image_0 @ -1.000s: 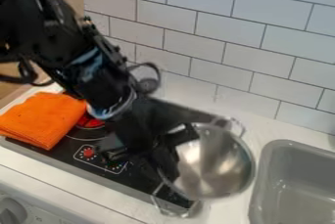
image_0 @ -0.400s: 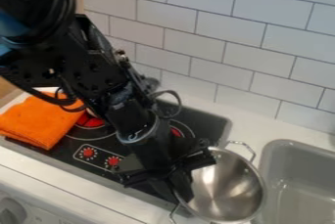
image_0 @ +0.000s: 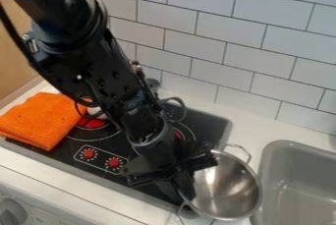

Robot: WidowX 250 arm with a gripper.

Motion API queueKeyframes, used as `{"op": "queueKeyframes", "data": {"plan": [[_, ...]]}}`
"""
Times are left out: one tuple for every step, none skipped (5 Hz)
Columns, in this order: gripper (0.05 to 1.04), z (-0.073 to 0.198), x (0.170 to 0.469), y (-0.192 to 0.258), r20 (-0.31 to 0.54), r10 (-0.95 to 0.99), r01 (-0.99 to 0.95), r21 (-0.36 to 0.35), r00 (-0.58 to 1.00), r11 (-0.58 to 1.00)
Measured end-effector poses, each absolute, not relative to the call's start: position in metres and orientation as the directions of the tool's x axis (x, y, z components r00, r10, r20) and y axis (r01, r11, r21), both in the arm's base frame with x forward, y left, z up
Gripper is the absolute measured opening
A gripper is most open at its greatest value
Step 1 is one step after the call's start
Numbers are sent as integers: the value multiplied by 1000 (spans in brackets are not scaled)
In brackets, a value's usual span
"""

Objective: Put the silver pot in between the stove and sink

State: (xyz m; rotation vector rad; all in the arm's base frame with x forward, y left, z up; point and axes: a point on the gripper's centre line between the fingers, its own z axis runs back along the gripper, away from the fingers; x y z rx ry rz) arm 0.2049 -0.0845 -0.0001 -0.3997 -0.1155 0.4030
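Note:
The gripper is at the left side of the silver pot, shut on the pot's near-left rim. The pot's shiny inside faces up, and its two wire handles stick out at the back and the front left. It sits between the black stove and the grey sink, over the stove's right edge and the white counter, close to the sink's left rim. Whether its bottom touches the counter cannot be told. The gripper's body covers part of the stove and the pot's left edge.
An orange cloth lies on the stove's left part. The arm crosses over the burners from the upper left. A white tiled wall rises behind the counter. Knobs are on the front panel at the lower left.
The gripper and pot have moved together down and slightly to the right. The arm has swung right, uncovering the stove's red dials.

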Motion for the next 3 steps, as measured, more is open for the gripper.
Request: {"op": "queueKeyframes", "data": {"plan": [[64,-2,216,-86,39,408,-358,-407,912,840],[94,-3,219,-85,42,402,-355,-396,914,847],[262,-3,219,-84,29,406,-365,-383,913,849]]}}
